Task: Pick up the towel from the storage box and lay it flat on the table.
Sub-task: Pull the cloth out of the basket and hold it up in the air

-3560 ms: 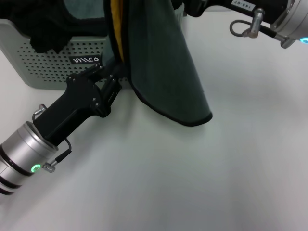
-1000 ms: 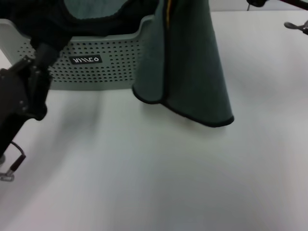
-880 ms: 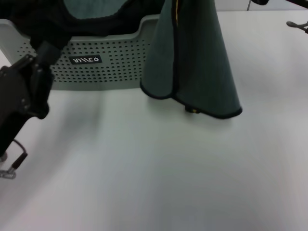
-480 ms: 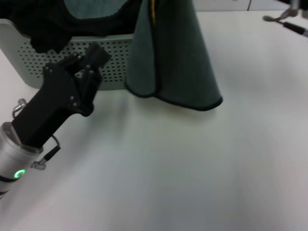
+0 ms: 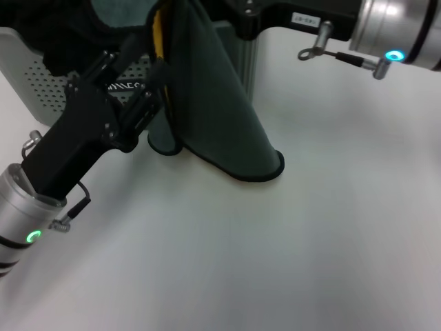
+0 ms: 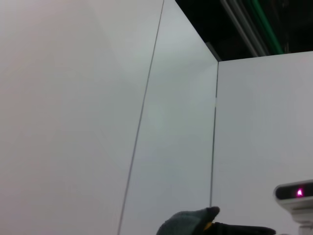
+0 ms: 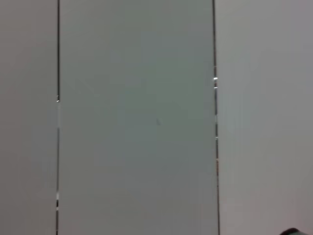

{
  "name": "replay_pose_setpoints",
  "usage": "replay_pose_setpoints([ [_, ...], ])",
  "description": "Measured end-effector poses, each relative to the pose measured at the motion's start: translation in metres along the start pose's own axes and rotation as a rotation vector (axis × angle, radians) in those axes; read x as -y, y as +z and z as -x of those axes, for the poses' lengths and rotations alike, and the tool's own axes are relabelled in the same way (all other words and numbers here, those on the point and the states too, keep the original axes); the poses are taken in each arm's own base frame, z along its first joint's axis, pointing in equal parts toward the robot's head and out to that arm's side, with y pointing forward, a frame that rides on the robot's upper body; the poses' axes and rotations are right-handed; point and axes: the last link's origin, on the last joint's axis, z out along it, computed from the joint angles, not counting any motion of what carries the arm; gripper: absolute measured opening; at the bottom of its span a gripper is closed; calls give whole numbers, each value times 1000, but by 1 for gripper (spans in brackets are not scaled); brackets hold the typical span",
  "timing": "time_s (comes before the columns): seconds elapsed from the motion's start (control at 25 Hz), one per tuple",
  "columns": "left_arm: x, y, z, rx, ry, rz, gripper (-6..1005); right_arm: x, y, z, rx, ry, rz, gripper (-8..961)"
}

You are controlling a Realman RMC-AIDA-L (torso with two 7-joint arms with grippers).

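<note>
The towel hangs from the top of the head view, dark teal face outward, with a strip of its yellow face at the left fold. Its black-trimmed lower edge hangs above the table. My right gripper is at the towel's top, shut on it, fingers mostly hidden. My left gripper is open, its fingers just left of the towel's left edge. The storage box stands behind the left gripper. A towel corner shows in the left wrist view.
A black cloth drapes over the box's rim and a pale teal cloth lies inside it. The right arm's silver wrist spans the top right. The right wrist view shows only wall panels.
The towel has swung left and lower, its bottom edge still above the table. My left gripper has moved up to its left edge. My right arm has come further into view at the top.
</note>
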Motion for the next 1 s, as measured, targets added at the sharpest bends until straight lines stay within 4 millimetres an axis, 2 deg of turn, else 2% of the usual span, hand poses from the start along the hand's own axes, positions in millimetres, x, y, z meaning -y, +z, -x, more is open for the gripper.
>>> replay_pose_setpoints([
  [0.36,14,1,5,35,57,-92,642,-2,13,4,4,-29,20,11],
  [0.68,32,-4,13,93,68,-224,634,-3,11,20,43,-67,30,12],
  [1.0,36,-16,18,134,64,-297,626,3,-13,42,113,-99,9,12],
])
